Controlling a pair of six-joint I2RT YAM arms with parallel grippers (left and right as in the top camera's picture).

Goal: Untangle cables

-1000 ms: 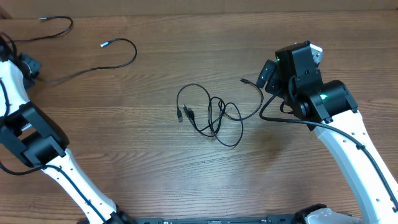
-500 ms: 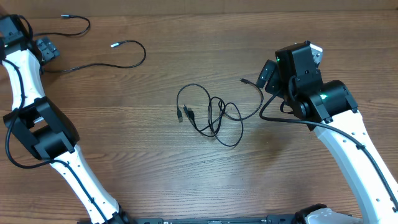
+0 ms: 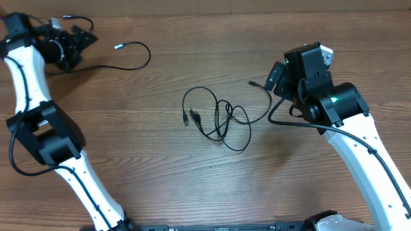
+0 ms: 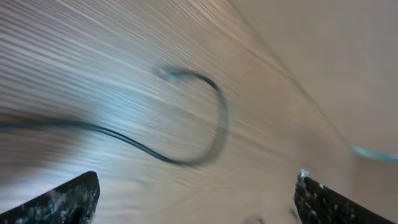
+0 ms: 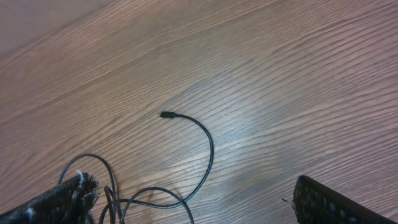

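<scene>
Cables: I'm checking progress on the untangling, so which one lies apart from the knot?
The silver-tipped cable at the far left of the overhead view: a single open curve lying alone. The other strands loop over one another in the central tangle.

White arm links (image 3: 359, 154), black joints (image 3: 45, 144), green LEDs (image 3: 334, 99).

Brown wood-grain table (image 3: 160, 186), evenly lit

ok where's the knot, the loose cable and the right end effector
knot (image 3: 221, 122), overhead, where the loops cross
loose cable (image 3: 148, 58), overhead, outer bend near its silver tip
right end effector (image 5: 193, 194), right wrist, midway between its fingertips
</scene>
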